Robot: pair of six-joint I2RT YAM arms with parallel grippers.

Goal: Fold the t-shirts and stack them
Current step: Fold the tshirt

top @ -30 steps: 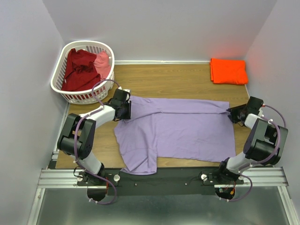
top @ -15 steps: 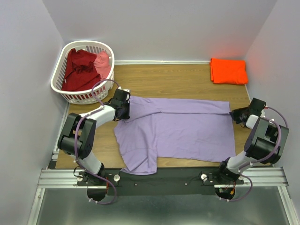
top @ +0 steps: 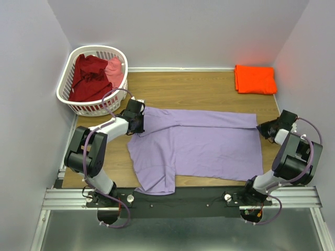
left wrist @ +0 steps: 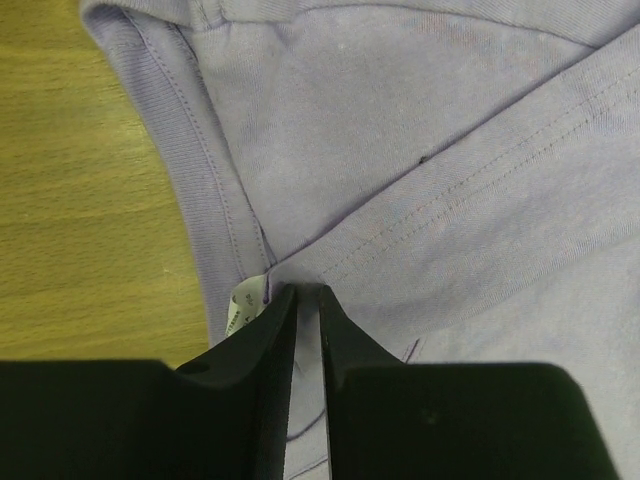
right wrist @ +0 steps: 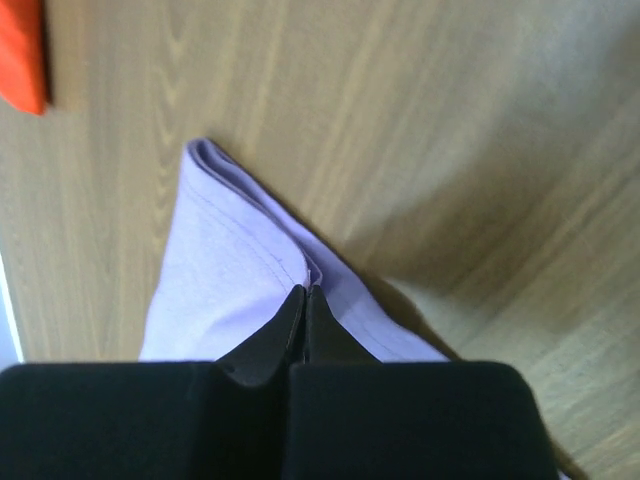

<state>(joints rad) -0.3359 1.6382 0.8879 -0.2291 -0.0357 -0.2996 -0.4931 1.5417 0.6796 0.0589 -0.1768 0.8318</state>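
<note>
Far left, the dk red t-shirt [top: 88,78] and pink t-shirt [top: 115,71] are sitting unfolded in the laundry basket [top: 65,79]. You're holding the left gripper [top: 140,124] at the collar of the lavender t-shirt [top: 204,149], jaws nearly together w/ a slim gap (can't tell if cloth's pinched). That shirt's lying spread mid-table. Your right gripper [top: 261,127] is at its far right corner, jaws closed. Far right, the orange t-shirt [top: 255,78] is lying folded: approx. one done, three remaining.
</note>
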